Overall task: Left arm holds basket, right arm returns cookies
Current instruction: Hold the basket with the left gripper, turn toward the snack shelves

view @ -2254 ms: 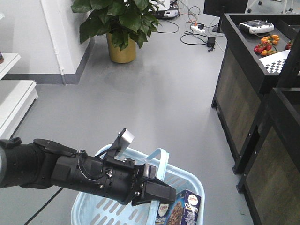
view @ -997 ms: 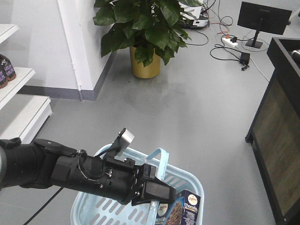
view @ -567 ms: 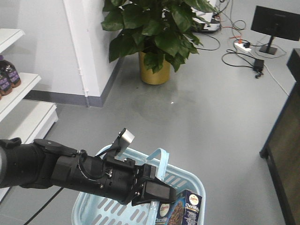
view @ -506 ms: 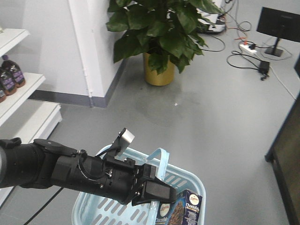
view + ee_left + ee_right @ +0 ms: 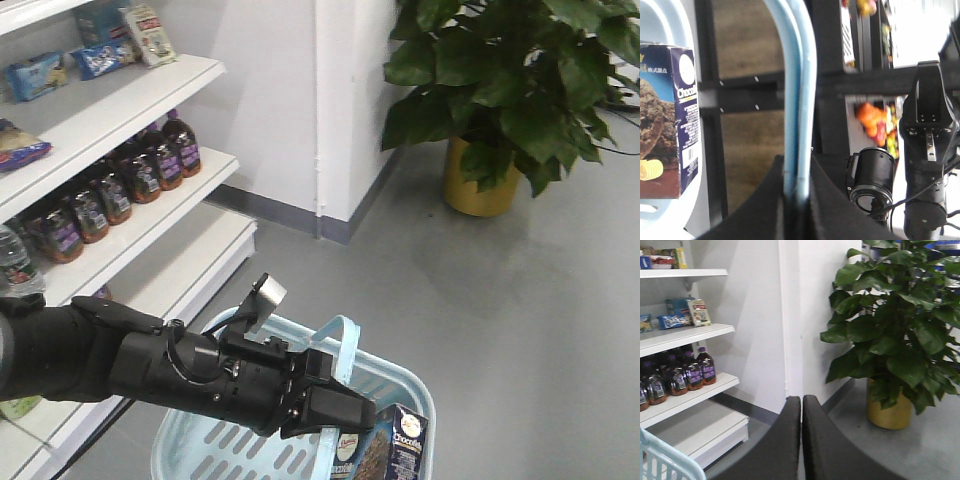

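On the left are white shelves [image 5: 150,215] with dark bottles [image 5: 110,190] in a row. Below them the black left arm [image 5: 130,360] reaches across. Its claw [image 5: 796,200] is pinching the arched handle [image 5: 338,338] of the light blue basket [image 5: 215,445]. The cookies [image 5: 400,450] box stands up inside the basket, at its right end, just beside the claw. On the far right a big green plant [image 5: 510,90] sits in a gold pot [image 5: 480,185] on the grey floor [image 5: 450,290]. The right claw [image 5: 801,402] has its two fingers pressed together, with nothing between them.
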Tool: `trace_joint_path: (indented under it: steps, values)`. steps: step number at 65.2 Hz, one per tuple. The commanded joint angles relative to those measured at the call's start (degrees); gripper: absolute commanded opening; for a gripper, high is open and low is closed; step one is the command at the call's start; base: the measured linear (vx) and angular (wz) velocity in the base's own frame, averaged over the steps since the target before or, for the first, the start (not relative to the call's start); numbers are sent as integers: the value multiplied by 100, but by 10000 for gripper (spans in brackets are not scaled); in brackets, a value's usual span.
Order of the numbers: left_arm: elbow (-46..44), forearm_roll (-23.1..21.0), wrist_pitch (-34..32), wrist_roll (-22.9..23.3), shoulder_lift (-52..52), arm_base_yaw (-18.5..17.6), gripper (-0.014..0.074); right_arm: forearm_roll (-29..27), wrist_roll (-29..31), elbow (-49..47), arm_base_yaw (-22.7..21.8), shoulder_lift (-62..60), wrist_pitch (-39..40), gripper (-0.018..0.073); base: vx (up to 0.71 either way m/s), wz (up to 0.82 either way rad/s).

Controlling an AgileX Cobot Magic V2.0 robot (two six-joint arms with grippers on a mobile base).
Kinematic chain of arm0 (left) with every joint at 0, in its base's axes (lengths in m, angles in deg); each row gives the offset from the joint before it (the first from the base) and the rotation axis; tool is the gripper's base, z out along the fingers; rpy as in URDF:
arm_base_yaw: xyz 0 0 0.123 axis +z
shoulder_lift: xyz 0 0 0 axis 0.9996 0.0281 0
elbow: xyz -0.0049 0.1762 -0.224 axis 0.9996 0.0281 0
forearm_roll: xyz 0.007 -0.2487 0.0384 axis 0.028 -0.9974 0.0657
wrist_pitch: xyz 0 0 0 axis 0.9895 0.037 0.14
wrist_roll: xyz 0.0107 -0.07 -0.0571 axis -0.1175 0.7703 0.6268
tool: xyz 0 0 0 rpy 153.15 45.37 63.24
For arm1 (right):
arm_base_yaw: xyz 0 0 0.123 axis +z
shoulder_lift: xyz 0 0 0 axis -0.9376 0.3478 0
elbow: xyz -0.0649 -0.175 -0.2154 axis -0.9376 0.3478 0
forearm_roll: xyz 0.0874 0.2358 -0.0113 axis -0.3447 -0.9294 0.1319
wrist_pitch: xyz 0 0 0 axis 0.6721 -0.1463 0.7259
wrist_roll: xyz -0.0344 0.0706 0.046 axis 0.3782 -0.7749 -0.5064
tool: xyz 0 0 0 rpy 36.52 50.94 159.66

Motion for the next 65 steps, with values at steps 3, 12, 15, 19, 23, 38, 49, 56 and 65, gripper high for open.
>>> trace_joint_path:
  steps: [3,12,15,19,23,38,49,56,65]
  values:
    - [-128,-389,424,-64,-291,-33,-6,46,-7,-12,-2,-58,407,-8,19,57]
    - [-128,-389,424,-64,-291,-33,-6,46,-7,-12,-2,-58,407,-8,19,55]
    - [-128,-389,424,-64,-291,-33,-6,46,-7,-12,-2,-58,407,-8,19,52]
    - [-128,-389,424,-64,-291,-33,-6,46,-7,-12,-2,-58,407,-8,19,49]
    - [-128,-389,424,-64,-291,-33,-6,46,-7,-12,-2,-58,407,-8,19,45]
    - [-128,-389,424,-64,-291,-33,-6,46,-7,-12,-2,-58,407,-8,18,43]
    - [-128,-389,424,-64,-291,-33,-6,46,-7,-12,-2,-58,407,-8,17,51]
    - [-128,-389,424,-64,-291,-33,-6,46,-7,-12,-2,-58,407,-8,16,61]
    - [-128,-389,424,-64,-291,-33,-6,46,-7,-12,-2,-58,407,-8,17,64]
